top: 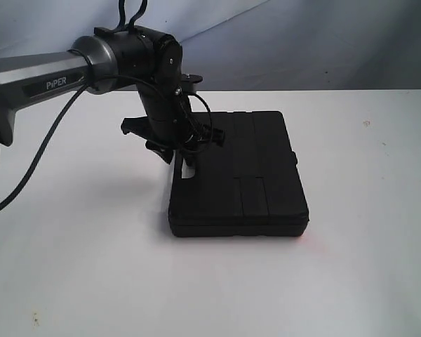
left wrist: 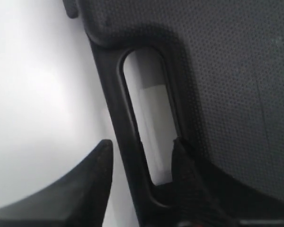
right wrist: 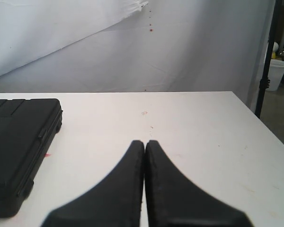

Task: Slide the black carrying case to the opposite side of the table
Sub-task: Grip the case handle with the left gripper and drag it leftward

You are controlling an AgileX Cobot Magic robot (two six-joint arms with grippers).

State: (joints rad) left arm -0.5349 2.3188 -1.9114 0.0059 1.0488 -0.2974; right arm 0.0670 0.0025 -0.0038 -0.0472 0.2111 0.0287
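Here's the black carrying case (top: 245,175), lying flat around the middle of the white bench (top: 365,281), its handle side towards the left. The left arm (top: 126,53) reaches in from that side and angles down right onto the handle edge. Up close, the left jaws are partly open: one finger (left wrist: 85,189) hangs outside over bare bench (left wrist: 38,94), while the other finger (left wrist: 189,179) sits at the handle slot on the case (left wrist: 227,71) side, and the handle bar (left wrist: 123,142) runs between them. A sliver of white shows between the outer finger and the bar, so there's no pinch. Over on the other arm, the right jaws are pressed together, fingers (right wrist: 118,189) tip to tip, holding nothing, above open bench (right wrist: 189,123), with the case (right wrist: 19,146) lying off to one side.
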